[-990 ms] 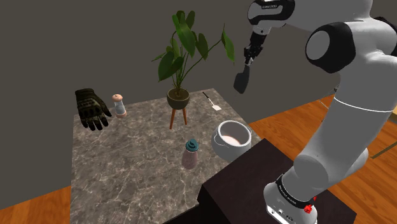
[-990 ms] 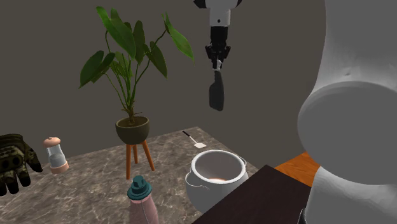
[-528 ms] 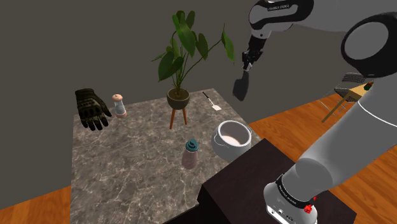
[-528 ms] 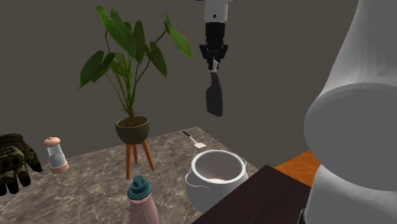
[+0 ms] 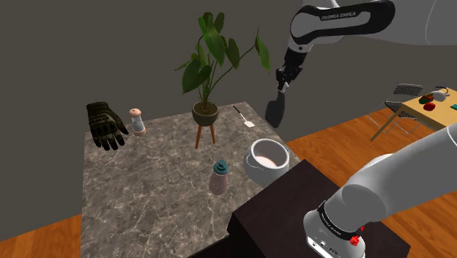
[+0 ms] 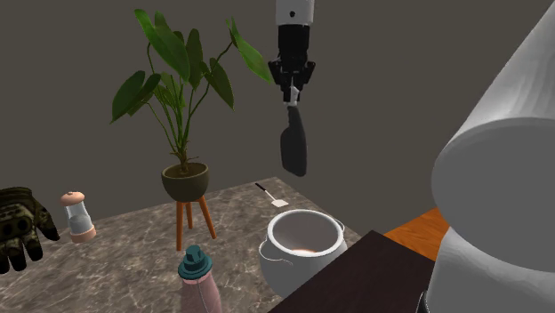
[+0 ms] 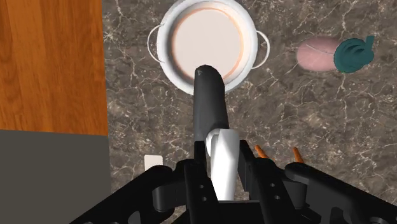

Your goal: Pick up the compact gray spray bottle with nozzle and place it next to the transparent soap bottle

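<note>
glove (image 6: pixel 16 227): cropped, second exterior view | pink bottle (image 6: pixel 199 292): base cropped

Shoulder high behind stand (image 5: pixel 282 209), second lower and nearer, wrist downward, pot (image 5: pixel 266 163) shared

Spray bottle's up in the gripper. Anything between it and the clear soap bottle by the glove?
Probably yes. The potted plant stands on the table between the spray bottle, held by the gripper, and the soap bottle. Its leaves seem to reach as high as the held bottle.
</note>
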